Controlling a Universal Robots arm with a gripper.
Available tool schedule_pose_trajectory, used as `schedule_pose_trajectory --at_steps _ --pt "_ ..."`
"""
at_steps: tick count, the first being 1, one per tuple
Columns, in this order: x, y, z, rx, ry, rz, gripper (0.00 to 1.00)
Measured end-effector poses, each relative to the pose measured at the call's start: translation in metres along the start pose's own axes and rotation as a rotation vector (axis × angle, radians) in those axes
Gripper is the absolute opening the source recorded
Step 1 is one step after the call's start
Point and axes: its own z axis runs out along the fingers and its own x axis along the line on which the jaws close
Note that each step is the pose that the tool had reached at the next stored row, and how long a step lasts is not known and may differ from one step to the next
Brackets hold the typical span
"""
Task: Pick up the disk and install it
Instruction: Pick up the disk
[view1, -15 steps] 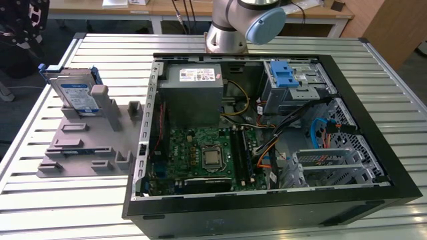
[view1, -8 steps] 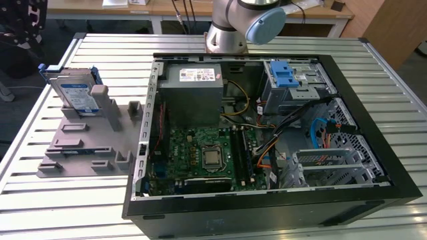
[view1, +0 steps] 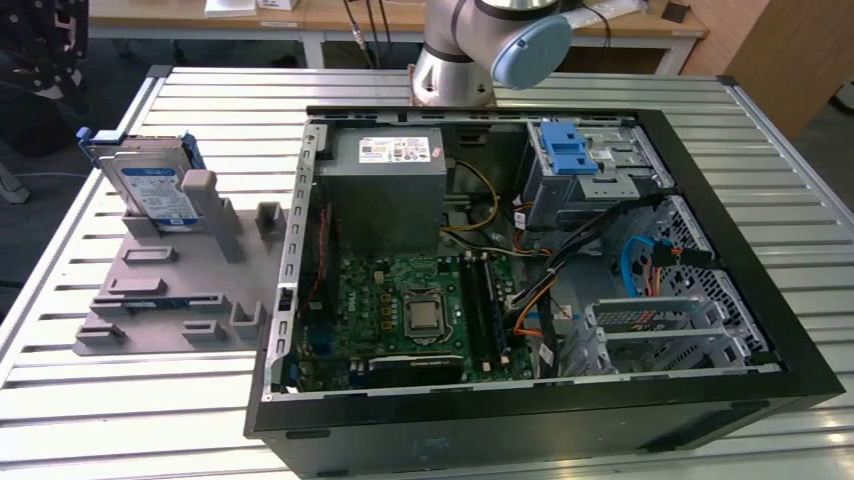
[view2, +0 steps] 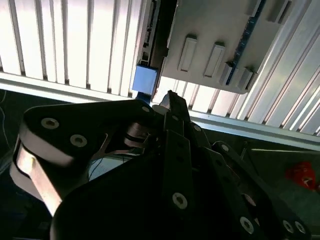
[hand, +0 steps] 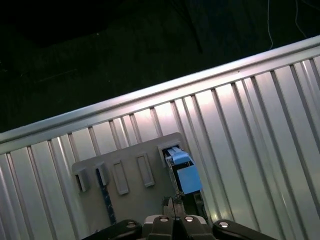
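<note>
Well, gripper (hand: 173, 204): the black fingers look pressed together with nothing between them, hovering just above the disk's blue end.
disk (hand: 182, 172): stands on edge in a slot of the grey fixture, not held; in the exterior view the disk (view1: 150, 185) is at the left, with its white-and-blue label face showing.
feel, as I judge it: stiff, dense for its size, with smooth metal faces that are probably slippery; a knock or a drop would likely hurt it.
hold, as I judge it: pinch squarely across the thin body at the upper edge, which rises clear of the fixture, rather than on the blue plastic rails, which may give.
fixture (view1: 174, 290): a grey plate with upright posts, one post just beside the disk's face.
table (view1: 120, 420): slatted metal, carrying everything.
computer case (view1: 534, 425): open-sided, well apart from the disk, toward the exterior view's right.
</note>
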Motion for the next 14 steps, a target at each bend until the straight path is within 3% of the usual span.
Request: schedule_pose_trajectory --at_steps 6,14 --pt "0.0 0.0 0.0008 0.0015 0.0031 -0.102 0.11" --pt "-0.0092 0.0027 0.0063 0.006 0.0007 -0.12 0.11"
